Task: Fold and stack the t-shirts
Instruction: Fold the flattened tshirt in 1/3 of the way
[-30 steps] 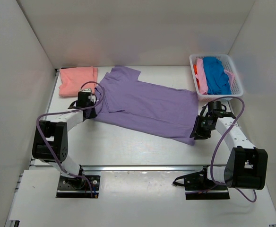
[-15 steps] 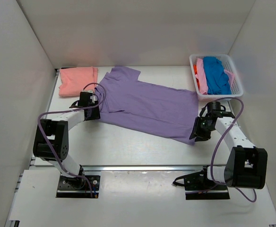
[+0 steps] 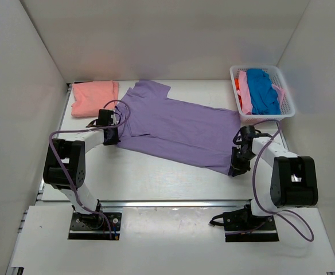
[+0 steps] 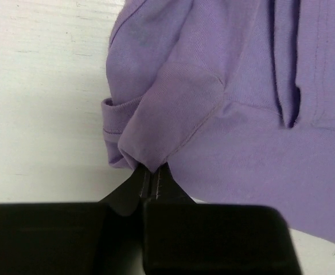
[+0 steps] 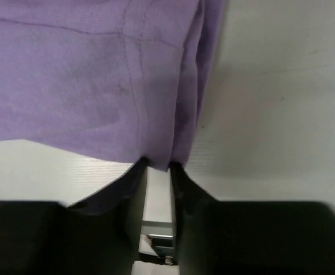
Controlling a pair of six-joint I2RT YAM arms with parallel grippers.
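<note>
A large lavender-purple t-shirt (image 3: 179,129) lies spread flat across the table. My left gripper (image 3: 111,136) sits at its near-left sleeve. In the left wrist view that gripper (image 4: 150,169) is shut on a pinched fold of the sleeve (image 4: 167,114). My right gripper (image 3: 236,166) is at the shirt's near-right hem corner. In the right wrist view it (image 5: 158,166) stands narrowly open, the hem edge (image 5: 156,132) lying between its fingertips. A folded salmon-pink t-shirt (image 3: 93,97) lies at the back left.
A white lattice basket (image 3: 286,91) at the back right holds a blue shirt (image 3: 263,91), a pink one (image 3: 245,86) and an orange one (image 3: 237,86). White walls close in the table on three sides.
The left gripper closed on the sleeve fold. The right arm swung in toward the hem corner and its jaws narrowed.
</note>
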